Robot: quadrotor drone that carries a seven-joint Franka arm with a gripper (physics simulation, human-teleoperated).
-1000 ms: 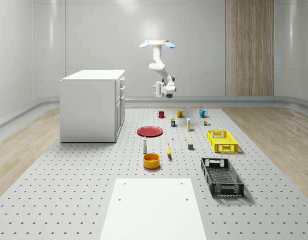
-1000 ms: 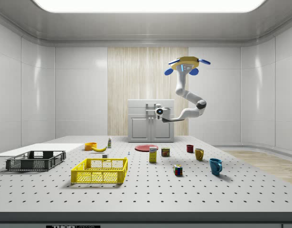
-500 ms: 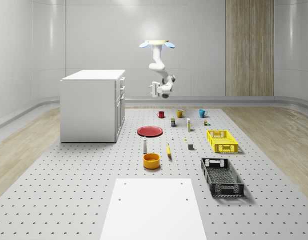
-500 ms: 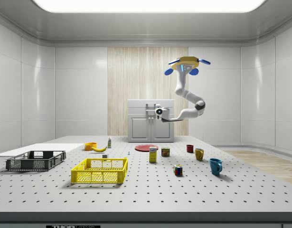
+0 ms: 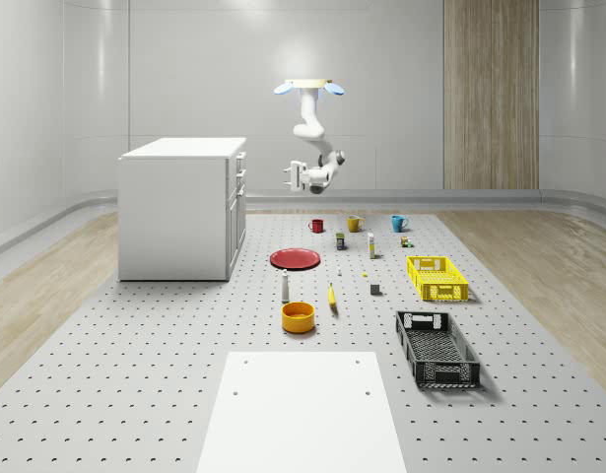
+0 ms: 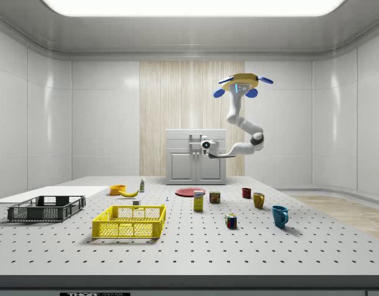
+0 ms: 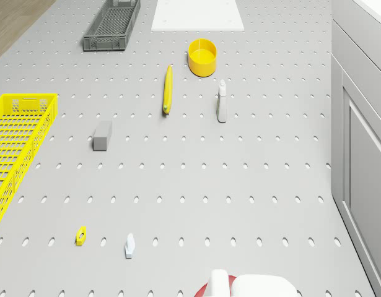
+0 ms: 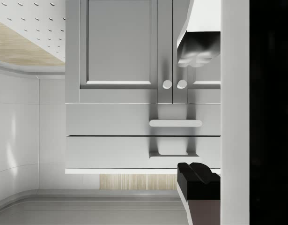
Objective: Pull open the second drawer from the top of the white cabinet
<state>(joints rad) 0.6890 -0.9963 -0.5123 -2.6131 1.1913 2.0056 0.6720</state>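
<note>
1. The white cabinet is standing on the perforated table, near its far edge on the whole-scene view's left, with its drawer front facing the table's middle.
2. In the wrist view the second drawer from the top is sitting flush with the cabinet face, its bar handle untouched, with the top drawer next to it and two round door knobs on its other side.
3. The gripper is hanging in the air in front of the cabinet's drawers, well apart from them and pointing at them; the side view shows it level with the upper part of the cabinet.
4. The fingers are standing apart with nothing between them, so the hand is open and empty.
5. The drone is hovering high over the far part of the table, above the red plate and the mugs, with the arm bending down and back toward the cabinet.
6. Near the table's middle, a white bottle, a banana and a yellow bowl are lying together.
7. A yellow crate and a black crate are sitting toward the table's edge on the whole-scene view's right.
</note>
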